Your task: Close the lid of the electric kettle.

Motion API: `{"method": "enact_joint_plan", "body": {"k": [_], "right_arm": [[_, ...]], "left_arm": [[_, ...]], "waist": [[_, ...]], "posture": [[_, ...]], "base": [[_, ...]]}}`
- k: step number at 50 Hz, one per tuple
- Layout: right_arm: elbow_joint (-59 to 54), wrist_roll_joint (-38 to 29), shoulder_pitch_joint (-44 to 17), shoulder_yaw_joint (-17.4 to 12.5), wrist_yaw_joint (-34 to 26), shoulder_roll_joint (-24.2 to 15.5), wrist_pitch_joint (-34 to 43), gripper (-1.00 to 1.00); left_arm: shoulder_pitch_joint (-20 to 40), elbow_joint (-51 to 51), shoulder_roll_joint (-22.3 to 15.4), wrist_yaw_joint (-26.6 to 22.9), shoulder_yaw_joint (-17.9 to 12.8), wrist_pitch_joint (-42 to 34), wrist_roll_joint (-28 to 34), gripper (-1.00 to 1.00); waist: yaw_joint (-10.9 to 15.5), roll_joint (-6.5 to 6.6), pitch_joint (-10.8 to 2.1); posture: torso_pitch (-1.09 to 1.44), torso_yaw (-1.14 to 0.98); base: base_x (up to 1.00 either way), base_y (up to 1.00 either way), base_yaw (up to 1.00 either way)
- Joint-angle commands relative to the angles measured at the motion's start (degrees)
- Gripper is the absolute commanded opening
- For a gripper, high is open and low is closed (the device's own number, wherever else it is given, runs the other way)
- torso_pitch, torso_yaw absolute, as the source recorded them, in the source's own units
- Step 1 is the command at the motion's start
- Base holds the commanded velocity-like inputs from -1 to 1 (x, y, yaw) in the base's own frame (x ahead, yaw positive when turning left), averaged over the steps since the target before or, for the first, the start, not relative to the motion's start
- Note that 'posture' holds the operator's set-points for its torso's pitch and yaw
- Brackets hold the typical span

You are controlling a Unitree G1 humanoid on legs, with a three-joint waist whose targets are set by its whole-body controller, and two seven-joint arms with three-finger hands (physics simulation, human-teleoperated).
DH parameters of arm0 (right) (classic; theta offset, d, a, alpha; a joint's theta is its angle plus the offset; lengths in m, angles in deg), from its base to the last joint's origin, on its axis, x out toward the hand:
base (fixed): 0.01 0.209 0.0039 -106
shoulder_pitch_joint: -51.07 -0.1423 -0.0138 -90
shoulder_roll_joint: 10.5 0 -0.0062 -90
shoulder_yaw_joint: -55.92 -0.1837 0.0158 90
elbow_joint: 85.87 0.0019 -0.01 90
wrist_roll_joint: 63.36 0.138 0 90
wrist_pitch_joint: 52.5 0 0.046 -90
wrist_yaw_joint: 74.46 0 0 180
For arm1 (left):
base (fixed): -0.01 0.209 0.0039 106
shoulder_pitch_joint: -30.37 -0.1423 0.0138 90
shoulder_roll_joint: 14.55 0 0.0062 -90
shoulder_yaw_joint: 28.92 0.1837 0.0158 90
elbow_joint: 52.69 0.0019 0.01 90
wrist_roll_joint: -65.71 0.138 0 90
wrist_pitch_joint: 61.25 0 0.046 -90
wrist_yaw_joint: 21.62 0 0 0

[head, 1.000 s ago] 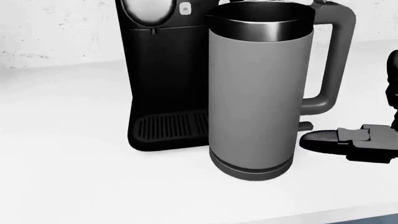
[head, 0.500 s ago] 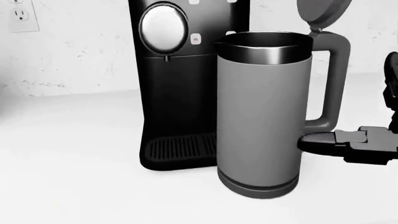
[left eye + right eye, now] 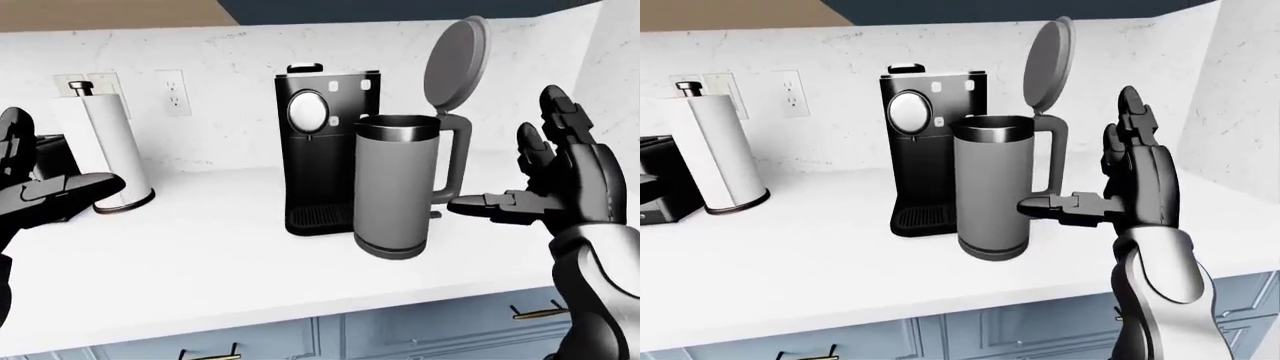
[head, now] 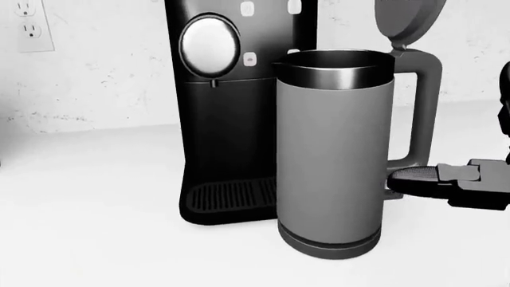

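Grey kettle stands mid-frame on the white surface, its lid upright and open.
Only the eye views show the paper towel roll at left and the left hand, fingers spread and empty; the head view crops the lid. Right hand fingers spread wide, one finger pointing beside the handle, next to the black coffee machine.

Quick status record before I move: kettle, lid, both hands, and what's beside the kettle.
kettle: grey electric kettle upright on the white counter
lid: lid hinged up, fully open
right hand: right hand open, beside the handle, thumb pointing at it, not gripping
left hand: left hand open, at the view's left, away from the kettle
neighbours: black coffee machine behind it; paper towel roll further left
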Motion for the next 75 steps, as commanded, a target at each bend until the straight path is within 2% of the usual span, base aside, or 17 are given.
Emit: {"method": "enact_joint_plan", "body": {"k": [1, 10, 12, 16, 19, 24, 25, 29, 36, 43, 50, 61, 75], "right_arm": [[0.9, 0.3, -1.4, 0.0, 0.0, -0.6, -1.1, 1.00], [0.7, -0.6, 0.2, -1.0, -1.3, -1.8, -1.8, 1.00], [0.7, -1.9, 0.6, -1.1, -2.1, -3.1, -2.1, 1.00], [1.1, -1.7, -2.1, -3.3, -4.0, -5.0, 1.4, 1.00], [1.0, -2.6, -0.9, -4.0, -5.7, -6.1, 1.0, 1.00], [1.4, -4.9, 0.6, -5.9, -10.6, -9.0, -0.1, 1.00], [1.3, -5.4, 0.8, -6.0, -11.4, -9.1, -0.4, 1.00], [0.1, -7.3, 2.5, -7.1, -14.7, -9.3, -3.1, 1.00], [0.6, -10.5, 0.0, -8.5, -22.9, -14.9, 3.4, 1.00], [-3.4, -15.9, -4.4, -6.3, -30.2, -22.5, 3.0, 1.00], [-7.5, -21.0, -6.7, -4.8, -36.8, -25.4, 0.9, 1.00], [-15.3, -28.5, -12.3, -1.0, -44.6, -27.6, -4.5, 1.00], [-22.5, -37.4, -18.3, 2.8, -53.4, -27.4, -10.8, 1.00]], "left_arm": [[1.2, -0.6, -1.0, -0.3, -0.3, 1.3, 0.1, 1.00], [1.2, -0.5, -0.5, -0.8, -0.1, 1.5, 0.7, 1.00], [1.0, -0.5, -0.3, -0.9, 0.0, 1.5, 0.9, 1.00], [1.1, -0.4, -0.3, -0.8, -0.3, 1.4, 0.7, 1.00], [1.0, -0.5, -0.2, -0.9, -0.2, 1.5, 0.8, 1.00], [0.7, -0.4, -0.3, -1.8, 0.3, 1.9, 2.2, 1.00], [0.3, -0.6, -0.5, -2.5, 0.9, 2.3, 4.0, 1.00], [1.1, -0.8, 0.3, -2.9, 0.4, 1.3, 4.1, 1.00], [1.4, -0.8, 0.5, -3.4, 0.1, 0.9, 4.4, 1.00], [1.6, -1.3, 0.4, -3.1, 0.1, 0.4, 4.1, 1.00], [1.4, -1.2, 0.5, -3.4, 0.5, 0.9, 4.4, 1.00], [1.5, -1.2, 0.8, -3.5, 0.8, 0.9, 4.8, 1.00], [1.5, -1.4, 0.7, -3.3, 0.6, 0.7, 4.1, 1.00]], "waist": [[0.0, 0.14, 0.47], [-0.1, 0.10, 0.39], [-0.1, 0.05, 0.37], [-0.2, 0.04, 0.37], [-0.2, -0.02, 0.41], [-0.3, -0.25, 0.33], [-0.3, -0.24, 0.34], [-0.5, -0.24, 0.34], [-0.7, -0.38, 0.29], [-1.0, -0.38, 0.35], [-1.1, -0.50, 0.45], [-1.3, -0.17, 0.56], [-1.6, 0.42, 0.70]], "posture": [[-0.67, 0.00], [-0.67, 0.00], [-0.67, 0.00], [-0.67, 0.00], [-0.67, 0.00], [-0.67, 0.00], [-0.67, 0.00], [-0.67, 0.00], [-0.67, 0.00], [-0.67, 0.00], [-0.67, 0.00], [-0.67, 0.00], [-0.67, 0.00]], "base": [[0.00, 0.00, 0.00], [0.00, 0.00, 0.00], [0.00, 0.00, 0.00], [0.00, 0.00, 0.00], [0.00, 0.00, 0.00], [0.00, 0.00, 0.00], [0.00, 0.00, 0.00], [0.00, 0.00, 0.00], [0.00, 0.00, 0.00], [0.00, 0.00, 0.00], [0.00, 0.00, 0.00], [0.00, 0.00, 0.00], [0.00, 0.00, 0.00]]}}
